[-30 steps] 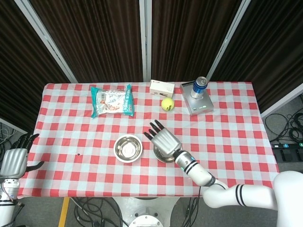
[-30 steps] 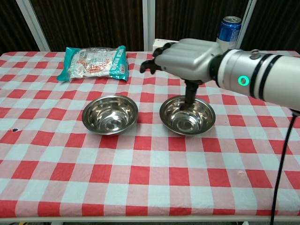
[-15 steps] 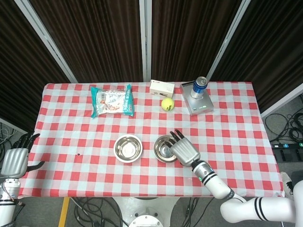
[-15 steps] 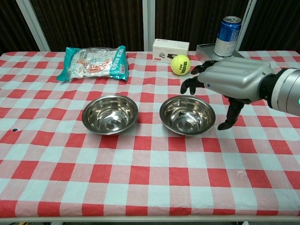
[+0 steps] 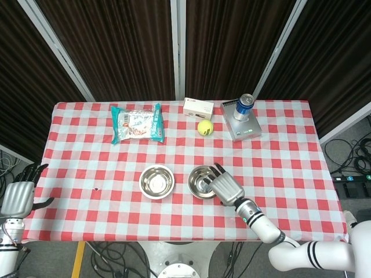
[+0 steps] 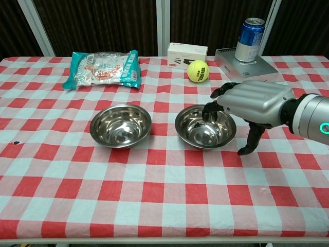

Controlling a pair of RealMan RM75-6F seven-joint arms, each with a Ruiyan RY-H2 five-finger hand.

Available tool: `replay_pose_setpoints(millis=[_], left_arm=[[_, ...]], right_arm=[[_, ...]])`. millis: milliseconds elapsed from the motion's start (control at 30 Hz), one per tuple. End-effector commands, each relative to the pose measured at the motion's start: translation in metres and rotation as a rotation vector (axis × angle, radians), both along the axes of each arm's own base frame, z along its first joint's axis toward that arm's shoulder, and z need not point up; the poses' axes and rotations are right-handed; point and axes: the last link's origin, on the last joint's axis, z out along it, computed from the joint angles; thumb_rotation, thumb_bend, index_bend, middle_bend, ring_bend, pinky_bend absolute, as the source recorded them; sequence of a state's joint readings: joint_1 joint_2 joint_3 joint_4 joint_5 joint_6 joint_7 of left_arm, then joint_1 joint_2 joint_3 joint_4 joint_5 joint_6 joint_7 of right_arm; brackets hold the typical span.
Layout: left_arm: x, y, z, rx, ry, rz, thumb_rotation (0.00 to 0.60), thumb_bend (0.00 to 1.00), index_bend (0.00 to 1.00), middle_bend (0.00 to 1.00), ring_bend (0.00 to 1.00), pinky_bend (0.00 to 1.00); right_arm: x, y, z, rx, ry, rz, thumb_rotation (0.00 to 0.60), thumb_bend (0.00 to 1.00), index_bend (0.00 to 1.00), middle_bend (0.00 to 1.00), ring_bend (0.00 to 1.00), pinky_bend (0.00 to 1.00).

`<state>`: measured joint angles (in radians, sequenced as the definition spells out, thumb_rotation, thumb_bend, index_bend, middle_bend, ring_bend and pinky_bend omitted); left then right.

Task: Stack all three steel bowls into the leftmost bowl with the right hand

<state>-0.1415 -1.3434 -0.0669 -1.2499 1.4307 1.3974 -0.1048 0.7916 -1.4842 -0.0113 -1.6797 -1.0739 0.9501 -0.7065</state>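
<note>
While the right bowl waits to be lifted, these lines run from the hand outward.

Right hand: right hand [image 6: 257,101] sits at the right rim of the right bowl [image 6: 205,126]; its fingertips [image 6: 209,109] curl over the rim into the bowl and the thumb hangs down outside the wall. Whether it has a real pinch yet, I cannot tell; nothing is lifted.

Left hand: left hand [image 5: 17,196] rests off the table's left edge, fingers apart, holding nothing.

Task's things: only two steel bowls show, the left bowl [image 6: 120,125] and the right one side by side, near but apart, both upright on the checked table [image 6: 154,206].

Handling, as a judgement: thin steel, so probably light, stiff and slippery; polished walls could slide out of a loose grip.

Where to hold: the rim, fingers inside and thumb outside, squeezed firmly.

Risk: the bowl may tip or skate on the cloth.

Beyond: snack bag [image 6: 104,69], tennis ball [image 6: 198,70], small box [image 6: 187,54], can [image 6: 250,33] at the far side.
</note>
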Motion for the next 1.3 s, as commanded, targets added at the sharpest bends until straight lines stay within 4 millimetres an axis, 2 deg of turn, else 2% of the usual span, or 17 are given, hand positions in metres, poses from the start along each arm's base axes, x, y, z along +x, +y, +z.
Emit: replay_pose_setpoints(millis=[33,633,967,1300], left_arm=[[0.0,0.0,0.0,0.0,0.002,0.0,0.6,0.08,0.19,0.19,0.15,0.26],[-0.007,0.0,-0.003,-0.006,0.028,0.041,0.6,0.08,0.19,0.19,0.15,0.26],[-0.009,0.001,-0.002,-0.002,0.031,0.036,0.6,0.08,0.19,0.19,0.15,0.26],[-0.01,0.001,-0.002,-0.001,0.025,0.038,0.6,0.08,0.19,0.19,0.15,0.25]], right_arm=[[-0.002,0.001,-0.003,0.006,0.0,0.0,0.6,0.0,0.27,0.3,0.07,0.0],[0.0,-0.018,-0.027,0.003,0.001,0.024,0.6,0.08,0.36,0.36,0.13,0.0],[0.001,-0.021,-0.039,0.001,-0.007,0.025,0.6,0.11,0.4,0.4,0.16,0.0],[0.003,-0.021,-0.042,-0.024,-0.021,0.025,0.6,0.27,0.52,0.47,0.21,0.01]])
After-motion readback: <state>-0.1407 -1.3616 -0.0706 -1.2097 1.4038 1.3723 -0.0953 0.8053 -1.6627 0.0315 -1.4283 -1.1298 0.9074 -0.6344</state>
